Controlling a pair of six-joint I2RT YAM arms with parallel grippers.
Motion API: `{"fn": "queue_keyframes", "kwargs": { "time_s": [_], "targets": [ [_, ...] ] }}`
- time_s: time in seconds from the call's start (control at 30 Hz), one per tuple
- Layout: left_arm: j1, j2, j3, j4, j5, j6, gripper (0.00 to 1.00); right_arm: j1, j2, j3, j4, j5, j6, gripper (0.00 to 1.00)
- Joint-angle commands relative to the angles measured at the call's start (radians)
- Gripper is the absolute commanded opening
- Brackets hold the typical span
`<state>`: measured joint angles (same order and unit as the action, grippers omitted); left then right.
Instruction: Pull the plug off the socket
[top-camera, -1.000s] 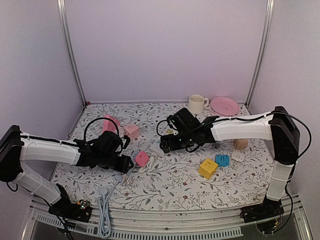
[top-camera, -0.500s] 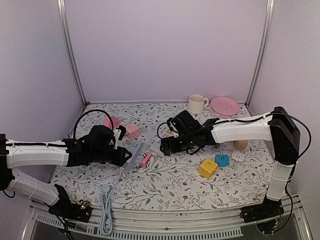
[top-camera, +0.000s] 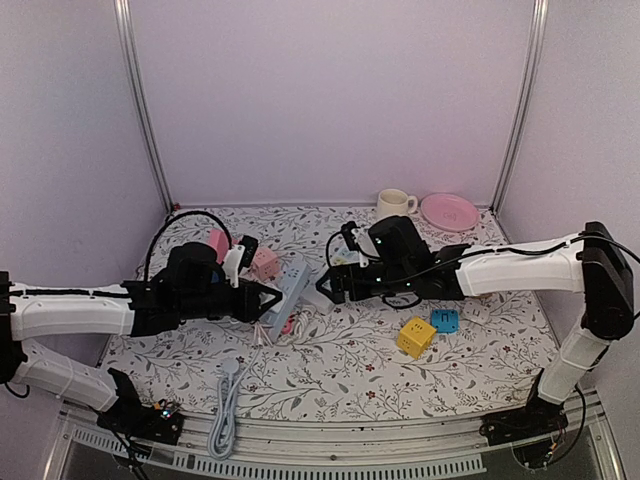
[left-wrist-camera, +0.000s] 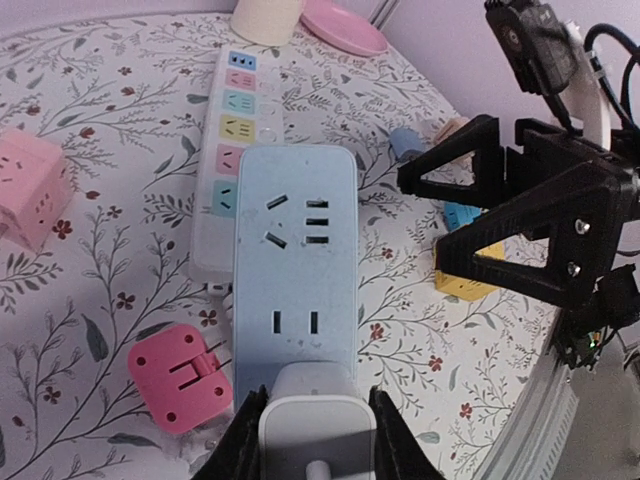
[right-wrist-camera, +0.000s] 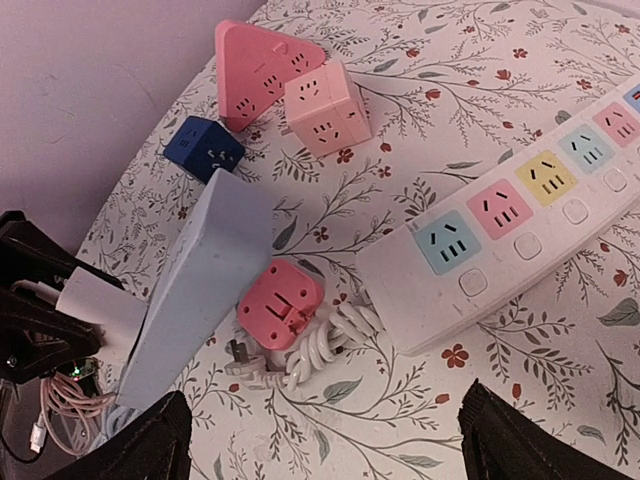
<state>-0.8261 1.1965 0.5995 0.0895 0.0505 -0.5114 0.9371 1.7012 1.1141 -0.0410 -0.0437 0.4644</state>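
Gripping the white plug (left-wrist-camera: 317, 422) between its two fingers, our left gripper (top-camera: 266, 298) is closed on it from both sides. The plug sits seated in the near end of the pale blue power strip (left-wrist-camera: 295, 250), which we hold tilted above the table (top-camera: 340, 370). Our right gripper (left-wrist-camera: 422, 220) hangs just beyond the strip's far end with its jaws spread wide, touching nothing. Under the blue strip lie a flat pink adapter (left-wrist-camera: 180, 375) and a coiled white cord (right-wrist-camera: 325, 350), with a long white strip of coloured sockets (right-wrist-camera: 520, 215) beside them. Farther left are a pink cube (right-wrist-camera: 325, 110), a pink wedge-shaped block (right-wrist-camera: 258, 65) and a navy cube (right-wrist-camera: 203, 148). A yellow cube (top-camera: 415, 337) and a small blue one (top-camera: 445, 320) sit to the right. At the back wall a cream mug (top-camera: 395, 207) stands upright next to a pink plate (top-camera: 449, 211); we cannot see into the mug.
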Motion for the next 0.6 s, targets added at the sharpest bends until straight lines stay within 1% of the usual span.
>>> {"fn": "queue_keyframes", "kwargs": {
  "time_s": [0.0, 0.13, 0.33, 0.47, 0.57],
  "targets": [
    [0.007, 0.02, 0.004, 0.263, 0.134, -0.057, 0.05, 0.008, -0.063, -0.047, 0.159, -0.073, 0.052, 0.94],
    [-0.002, 0.093, 0.06, 0.274, 0.13, -0.029, 0.03, 0.008, -0.072, -0.046, 0.202, -0.1, 0.126, 0.93],
    [-0.048, 0.162, 0.116, 0.297, 0.091, 0.024, 0.02, 0.008, -0.071, -0.045, 0.201, -0.032, 0.233, 0.89],
    [-0.094, 0.206, 0.162, 0.297, 0.042, 0.059, 0.02, 0.005, -0.071, -0.046, 0.175, 0.011, 0.283, 0.82],
    [-0.127, 0.235, 0.189, 0.296, -0.004, 0.08, 0.02, 0.005, -0.07, -0.049, 0.165, 0.016, 0.315, 0.76]
  ]
}}
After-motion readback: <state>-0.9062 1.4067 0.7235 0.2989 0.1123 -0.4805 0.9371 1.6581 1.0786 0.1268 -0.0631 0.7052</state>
